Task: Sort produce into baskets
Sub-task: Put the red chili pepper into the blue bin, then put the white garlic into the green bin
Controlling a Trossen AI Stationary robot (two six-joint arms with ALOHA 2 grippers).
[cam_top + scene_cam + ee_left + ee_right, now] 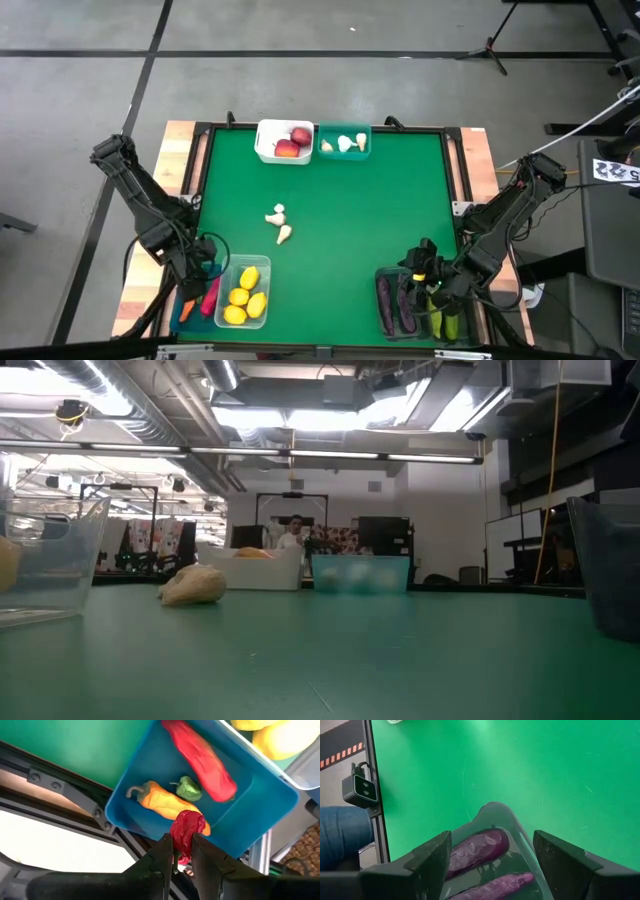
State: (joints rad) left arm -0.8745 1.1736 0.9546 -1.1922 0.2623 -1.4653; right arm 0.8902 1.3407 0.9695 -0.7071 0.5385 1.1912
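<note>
One red chilli (pixel 187 831) is pinched in the left end effector (pixel 183 851), hanging over the blue basket (pixel 145 780) at the surface's near-left corner, where another chilli (pixel 200 760) and an orange pepper (pixel 160 802) already lie. It should let go only once centred inside the rim, low enough that the chilli cannot bounce out, then lift straight up. The right end effector (pixel 492 855) waits with fingers spread and empty over the dark eggplant basket (pixel 512 827) at the near-right corner; three garlic pieces (pixel 279 222) sit unsorted mid-surface.
</note>
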